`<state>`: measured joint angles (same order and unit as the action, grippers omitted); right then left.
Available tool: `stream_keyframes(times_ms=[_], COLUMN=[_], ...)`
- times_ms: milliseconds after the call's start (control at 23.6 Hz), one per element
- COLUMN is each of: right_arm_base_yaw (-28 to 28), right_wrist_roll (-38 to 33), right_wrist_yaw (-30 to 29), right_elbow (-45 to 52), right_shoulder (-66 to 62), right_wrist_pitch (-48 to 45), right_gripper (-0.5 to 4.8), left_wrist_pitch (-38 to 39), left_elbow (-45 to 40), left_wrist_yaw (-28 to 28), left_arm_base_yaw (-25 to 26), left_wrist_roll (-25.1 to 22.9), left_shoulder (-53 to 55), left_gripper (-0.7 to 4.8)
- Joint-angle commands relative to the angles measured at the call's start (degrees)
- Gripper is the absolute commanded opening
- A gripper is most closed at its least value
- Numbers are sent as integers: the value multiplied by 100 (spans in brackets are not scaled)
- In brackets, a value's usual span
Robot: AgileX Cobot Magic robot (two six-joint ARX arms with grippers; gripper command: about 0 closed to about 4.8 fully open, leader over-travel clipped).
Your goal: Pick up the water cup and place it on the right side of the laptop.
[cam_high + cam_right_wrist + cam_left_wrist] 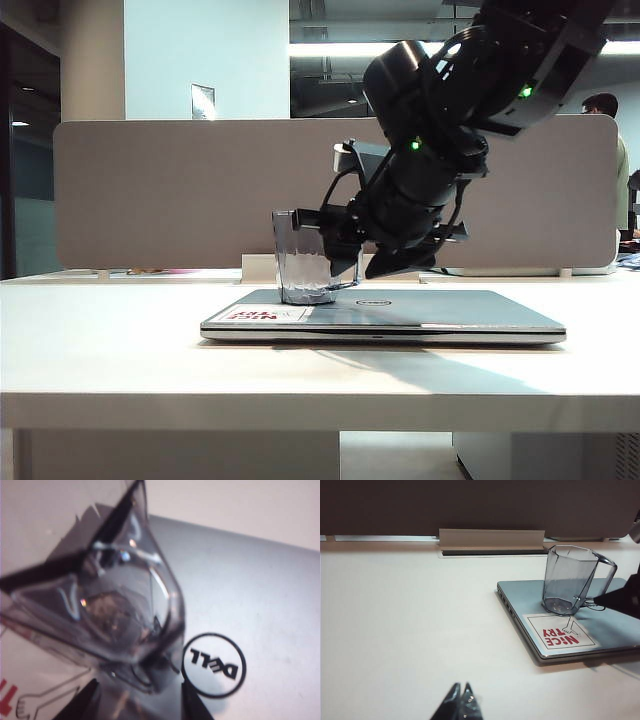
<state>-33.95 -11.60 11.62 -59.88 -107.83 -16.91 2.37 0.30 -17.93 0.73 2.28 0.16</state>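
Exterior view: standing upright on the lid of the closed laptop (400, 312), toward its left end, the water cup (303, 258), right behind the white sticker (268, 315) with red lettering. Reaching down from the upper right, the right arm, with the right gripper (340, 250) at the cup's right flank, fingers spread and a dark finger showing on each side of the cup's handle; no squeeze visible. Lying flat on the white table (100, 350), the laptop, with a grey partition (180, 190) behind.

Left wrist view: held in the air above the table, well apart from the laptop (615, 630), the left gripper (461, 700), its two dark fingertips pressed together with nothing between them. Sitting on the laptop lid just behind the sticker (560, 632), the water cup (567, 580), with a dark finger of the other arm touching or nearly touching its lower side.

Right wrist view: looking down past the water cup (115, 605), blurred and filling the left part of the frame. Flanking the cup base, the right gripper (137, 697), fingers (80, 702) about half open, closing. Lying beside the cup on the grey lid (260, 590), the round logo (214, 665).
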Motion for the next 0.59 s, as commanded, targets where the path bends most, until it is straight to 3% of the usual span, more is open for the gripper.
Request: stream_keyframes(times_ms=[42, 296, 592], right_arm_base_yaw=[20, 122, 238], right_wrist_roll=[-42, -42, -44], right_wrist_yaw=[168, 540, 520], right_elbow=[-31, -31, -33], right_shoulder=[11, 9, -168], right_wrist_pitch=[-275, -535, -750], right_gripper=[198, 198, 198], left_wrist_pitch=[-74, -74, -74], left_elbow=[26, 24, 24], left_wrist_yaw=[-31, -31, -31], left_arm_base_yaw=[11, 11, 11], left_wrist_roll=[11, 11, 11], left_shoulder=[7, 7, 7], left_gripper=[-4, -4, -4])
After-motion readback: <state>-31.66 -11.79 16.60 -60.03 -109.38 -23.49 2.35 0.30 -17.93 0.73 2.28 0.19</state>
